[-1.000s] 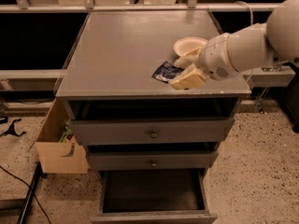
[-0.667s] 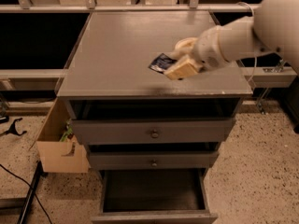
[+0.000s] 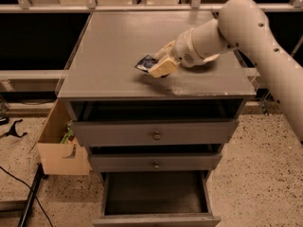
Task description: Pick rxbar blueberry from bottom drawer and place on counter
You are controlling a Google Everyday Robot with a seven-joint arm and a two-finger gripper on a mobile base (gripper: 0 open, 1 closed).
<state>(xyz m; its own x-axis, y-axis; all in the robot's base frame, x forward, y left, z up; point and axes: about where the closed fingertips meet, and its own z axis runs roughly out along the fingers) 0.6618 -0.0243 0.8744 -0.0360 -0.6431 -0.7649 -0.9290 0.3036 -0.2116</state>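
Observation:
The rxbar blueberry (image 3: 145, 63), a small dark blue wrapper with pale print, sits at or just above the middle of the grey counter (image 3: 113, 46). My gripper (image 3: 162, 60) reaches in from the right and is shut on the bar's right end, its cream fingers (image 3: 163, 69) above and below it. The bar's left end sticks out past the fingertips. The bottom drawer (image 3: 156, 219) stands pulled open below, and its dark inside shows nothing in it.
Two shallower knobbed drawers (image 3: 154, 135) sit between the counter and the bottom drawer. An open cardboard box (image 3: 61, 156) stands on the floor against the cabinet's left side. A black cable (image 3: 19, 183) lies on the speckled floor. A metal rail runs behind the counter.
My arm has swung left across the counter, carrying the bar from the right side toward the middle. The pale bowl seen earlier is now hidden behind the arm.

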